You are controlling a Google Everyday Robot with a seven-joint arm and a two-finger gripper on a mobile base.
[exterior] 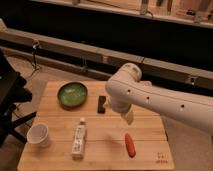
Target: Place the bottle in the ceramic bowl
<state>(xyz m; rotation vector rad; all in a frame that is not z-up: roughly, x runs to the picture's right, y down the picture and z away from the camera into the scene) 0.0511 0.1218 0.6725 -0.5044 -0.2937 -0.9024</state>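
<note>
The bottle [78,137] lies flat on the wooden table [150,159], cap end toward 12 o'clock. It is at 6 o'clock from the ceramic bowl [72,94] and apart from it, with a white cup [39,135] at its 9 o'clock. The gripper [129,118] hangs above the table at the bottle's 2 o'clock, jaws spread wide and holding nothing, between a dark block [102,104] and a red object [130,144].
</note>
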